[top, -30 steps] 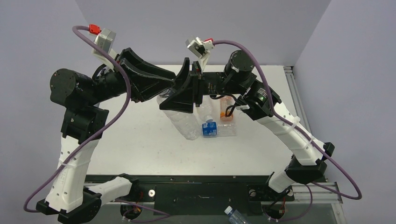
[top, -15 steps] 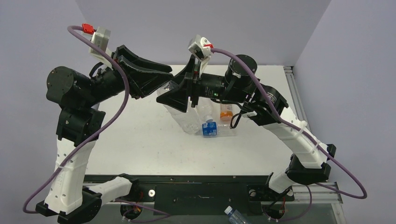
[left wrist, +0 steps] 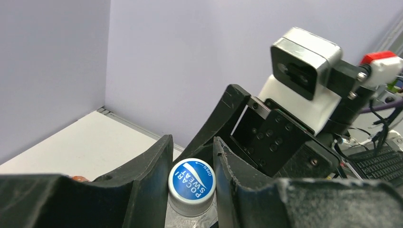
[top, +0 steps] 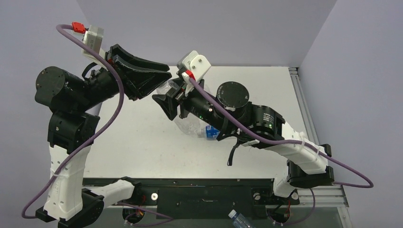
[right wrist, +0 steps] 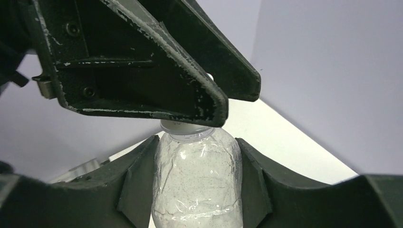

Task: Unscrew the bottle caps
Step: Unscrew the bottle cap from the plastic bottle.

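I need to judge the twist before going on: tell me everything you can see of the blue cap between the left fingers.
The blue cap is a small round plastic screw cap. Its blue top is printed in white with POCARI SWEAT and an OPEN arrow, above a pale ridged skirt. It sits on the neck of a clear bottle, looking seated, with its top facing the left wrist camera. The left fingers are shut on its two sides. The right fingers grip the bottle's body below.

I have my left gripper [left wrist: 192, 164] clamped on the blue-topped cap [left wrist: 191, 185]. The other arm's grey camera [left wrist: 305, 61] sits close behind.
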Available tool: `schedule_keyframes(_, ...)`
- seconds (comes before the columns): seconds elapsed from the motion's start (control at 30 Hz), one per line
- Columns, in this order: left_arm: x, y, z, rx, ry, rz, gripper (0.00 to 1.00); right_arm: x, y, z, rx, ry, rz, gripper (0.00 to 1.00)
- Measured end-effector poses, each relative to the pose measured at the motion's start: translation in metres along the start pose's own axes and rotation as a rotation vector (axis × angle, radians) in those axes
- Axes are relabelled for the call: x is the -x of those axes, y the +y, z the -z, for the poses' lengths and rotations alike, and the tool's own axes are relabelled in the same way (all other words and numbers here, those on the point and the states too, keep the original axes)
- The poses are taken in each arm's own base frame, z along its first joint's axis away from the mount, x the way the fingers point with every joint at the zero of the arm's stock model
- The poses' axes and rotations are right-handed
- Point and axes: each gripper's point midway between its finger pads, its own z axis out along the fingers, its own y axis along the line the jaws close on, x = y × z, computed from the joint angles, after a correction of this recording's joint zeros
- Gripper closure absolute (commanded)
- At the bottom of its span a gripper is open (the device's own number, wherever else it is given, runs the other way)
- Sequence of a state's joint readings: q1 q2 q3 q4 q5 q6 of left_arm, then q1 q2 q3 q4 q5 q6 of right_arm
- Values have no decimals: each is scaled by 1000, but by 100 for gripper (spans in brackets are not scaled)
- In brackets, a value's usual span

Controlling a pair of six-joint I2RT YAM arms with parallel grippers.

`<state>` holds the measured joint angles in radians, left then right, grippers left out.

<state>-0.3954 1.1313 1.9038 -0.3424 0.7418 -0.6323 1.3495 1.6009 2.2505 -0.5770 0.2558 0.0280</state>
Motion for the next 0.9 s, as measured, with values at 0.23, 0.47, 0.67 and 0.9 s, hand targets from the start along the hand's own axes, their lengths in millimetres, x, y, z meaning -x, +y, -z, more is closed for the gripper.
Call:
schedule_keyframes(0.23,0,14,1,73,-12,8,75,-5,-8,-8,-109,11,39,100)
schedule_keyframes(0.47,11,-4,2,-6,-46,-4,10,-26,-27,-13,106,66,-112,100)
schedule_keyframes(0.67,20,-39,11,-121,-61,-25,11,-32,-5,-1,369,124,-254,100)
schedule_keyframes(0.9,17,-45,12,-161,-42,-23,10,-18,44,30,687,135,-304,100)
